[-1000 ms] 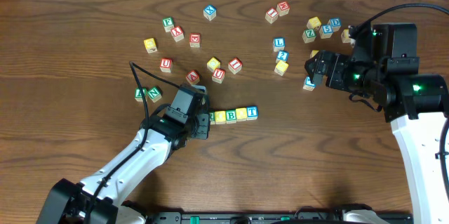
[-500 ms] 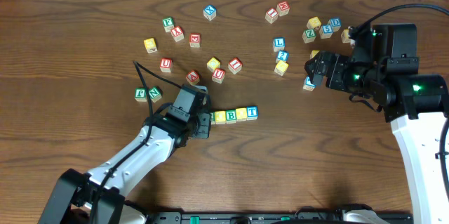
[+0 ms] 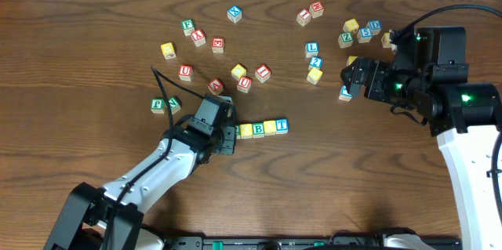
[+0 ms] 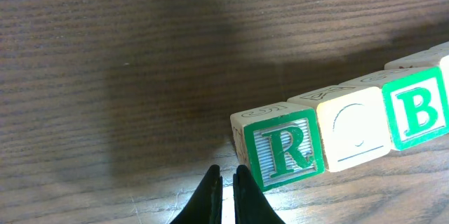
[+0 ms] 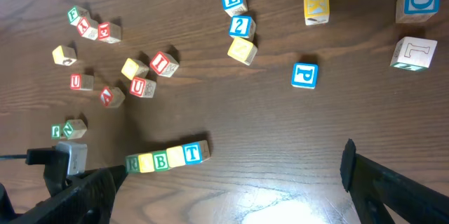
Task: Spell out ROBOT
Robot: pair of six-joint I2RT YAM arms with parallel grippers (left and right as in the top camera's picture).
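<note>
Overhead: is looking straight down from high above, taking in the whole counter (image 3: 78, 62), both arms and the cube row (image 3: 260, 128).
Left wrist: is peering past the closed left claw (image 4: 226, 194), very near the row's R end.
Right wrist: is looking down at a slant from farther back, between the spread right claw (image 5: 235, 175).
Shared: the cube row is showing in all three views.

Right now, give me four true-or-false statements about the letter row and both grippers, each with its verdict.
1. The left gripper is shut. True.
2. The R cube sits between the O cube and the B cube. False: R ends the row, and O sits between R and B.
3. The right gripper holds the blue P cube. False: it is open and empty.
4. The blue T cube ends the row. True.
</note>
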